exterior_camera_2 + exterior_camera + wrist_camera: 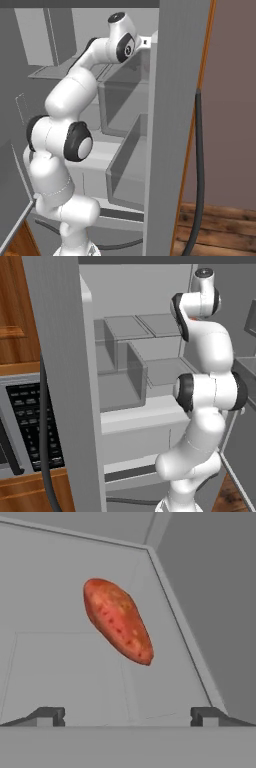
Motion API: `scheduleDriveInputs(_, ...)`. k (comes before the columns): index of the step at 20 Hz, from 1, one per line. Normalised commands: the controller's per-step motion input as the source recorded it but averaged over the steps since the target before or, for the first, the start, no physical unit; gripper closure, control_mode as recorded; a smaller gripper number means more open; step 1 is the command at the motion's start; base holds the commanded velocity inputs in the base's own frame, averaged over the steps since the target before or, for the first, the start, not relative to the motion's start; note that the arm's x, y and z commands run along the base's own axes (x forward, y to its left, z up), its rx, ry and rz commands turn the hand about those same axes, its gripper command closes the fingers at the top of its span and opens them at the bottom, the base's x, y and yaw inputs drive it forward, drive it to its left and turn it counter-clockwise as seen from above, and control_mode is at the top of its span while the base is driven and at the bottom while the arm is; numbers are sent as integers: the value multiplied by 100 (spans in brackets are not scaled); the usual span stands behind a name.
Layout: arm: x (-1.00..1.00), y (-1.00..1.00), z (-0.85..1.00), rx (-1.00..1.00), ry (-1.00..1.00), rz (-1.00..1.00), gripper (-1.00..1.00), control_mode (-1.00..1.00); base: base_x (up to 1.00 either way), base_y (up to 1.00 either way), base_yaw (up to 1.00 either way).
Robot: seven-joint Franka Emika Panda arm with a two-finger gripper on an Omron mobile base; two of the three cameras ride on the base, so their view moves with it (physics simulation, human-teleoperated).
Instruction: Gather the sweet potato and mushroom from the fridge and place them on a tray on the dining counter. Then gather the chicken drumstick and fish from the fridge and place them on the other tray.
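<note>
A: Where do we stand with the sweet potato [118,620]?

B: It lies on a pale grey shelf inside the fridge [60,356], near a back corner, ahead of our tool [128,716] and not touching it.

A: And the tool?

B: Spread wide, holding nothing; we judge it is lined up to straddle the tuber.

A: What are we grasping?

B: A tapered, lumpy oval, reddish-orange with darker specks. The shelf looks smooth and flat.

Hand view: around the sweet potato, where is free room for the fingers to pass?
The shelf floor is bare left of and below the sweet potato. Its right end lies nearer the side wall, so that side is tighter. The open gripper holds nothing.
</note>
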Motion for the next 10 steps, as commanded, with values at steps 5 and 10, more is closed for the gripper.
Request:
scheduleDriveInputs(5, 36, -6, -15, 0, 5, 7, -100, -100, 0, 0, 0)
scheduleDriveInputs(10, 43, -9, -10, 0, 6, 7, -100, -100, 0, 0, 0)
